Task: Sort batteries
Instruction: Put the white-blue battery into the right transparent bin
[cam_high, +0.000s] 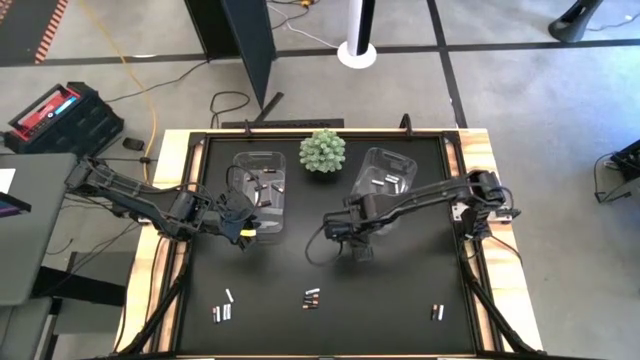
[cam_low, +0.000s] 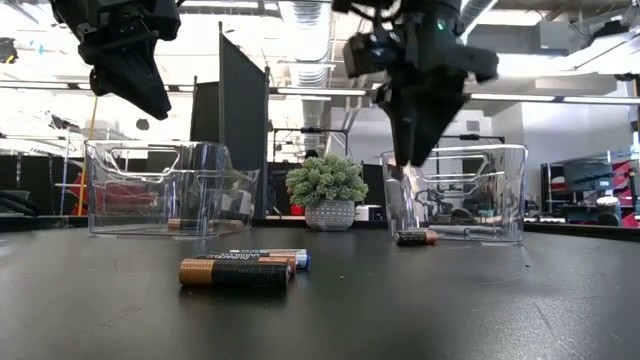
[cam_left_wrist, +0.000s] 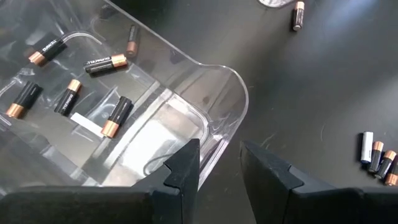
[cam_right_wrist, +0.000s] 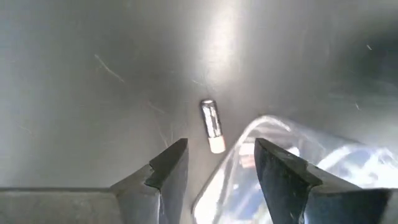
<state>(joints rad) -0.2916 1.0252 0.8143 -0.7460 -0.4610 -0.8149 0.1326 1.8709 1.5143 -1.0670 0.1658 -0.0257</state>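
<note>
right gripper spread and empty above one dark battery, two clear bins, left gripper spread

Black worktop with wooden side rails, carrying bins, a plant and loose batteries.

Set toward the far edge: left clear bin holding dark copper-ended cells, spiky green potted plant in the middle, right clear bin holding pale cells. Scattered along the near edge: left cluster of batteries, middle group, right pair. Lying just beside the right bin's near wall: one lone dark cell, flat on the mat.
</note>
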